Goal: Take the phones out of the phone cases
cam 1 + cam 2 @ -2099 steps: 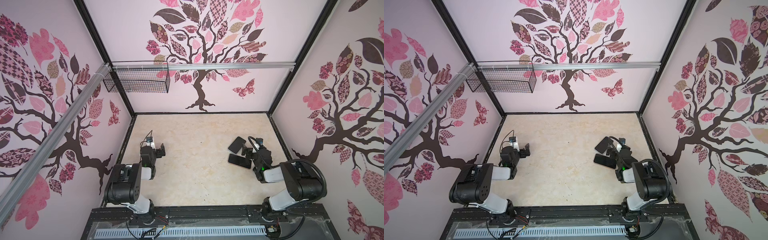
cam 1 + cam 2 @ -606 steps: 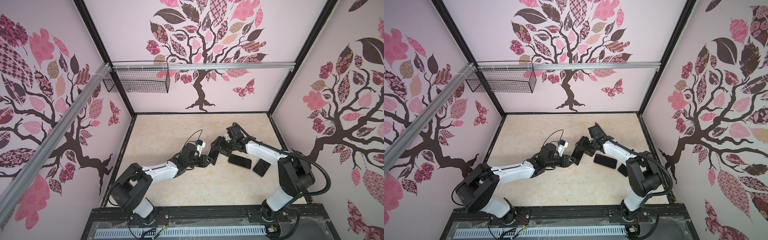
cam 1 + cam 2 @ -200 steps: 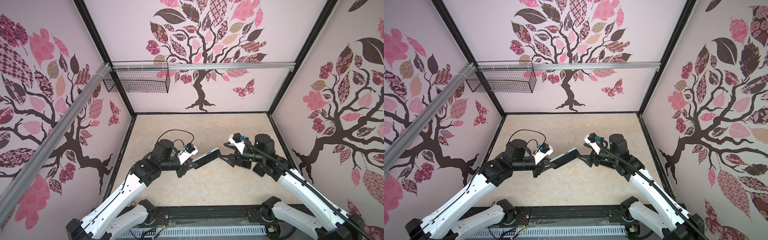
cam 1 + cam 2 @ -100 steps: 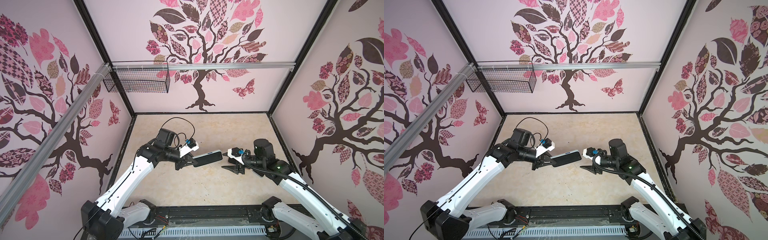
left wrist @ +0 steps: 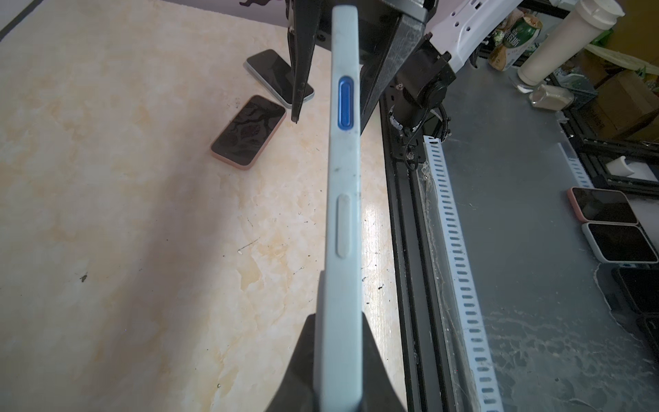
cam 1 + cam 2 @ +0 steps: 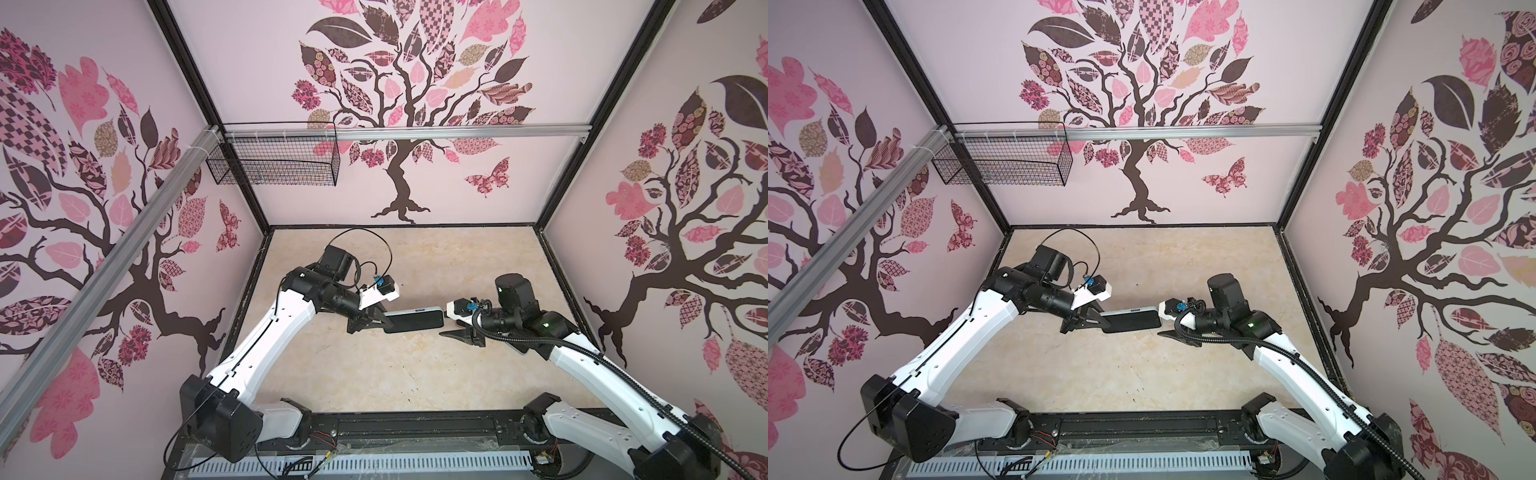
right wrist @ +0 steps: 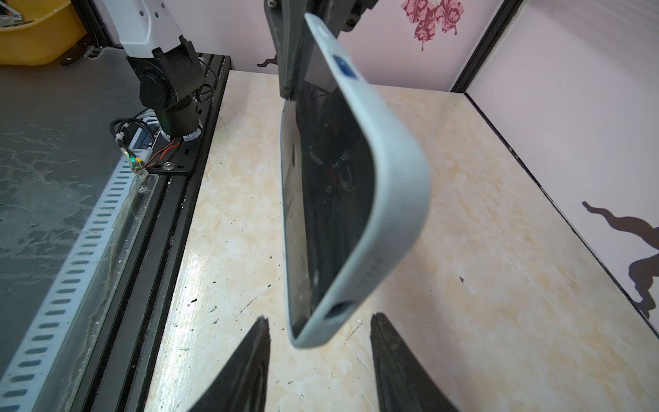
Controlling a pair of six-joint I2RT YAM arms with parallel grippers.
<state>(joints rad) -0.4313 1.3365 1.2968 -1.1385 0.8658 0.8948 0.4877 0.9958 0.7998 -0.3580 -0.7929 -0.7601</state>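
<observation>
Both jaws of the left gripper (image 6: 374, 322) are clamped on the phone (image 7: 331, 171), seated in its pale blue case (image 7: 396, 178) and held aloft, its free end flanked untouched by the parted right gripper (image 7: 321, 321), above a beige marbled tabletop (image 6: 374, 374) enclosed by pink tree-printed walls (image 6: 457, 187).

The bench (image 6: 374, 365), a pale cream marbled top flecked with small dark marks, carries two phones lying flat, screens up, just beside each other near its front rail: a pink-cased phone (image 5: 248, 131) and a pale-blue-edged phone (image 5: 269, 69).
</observation>
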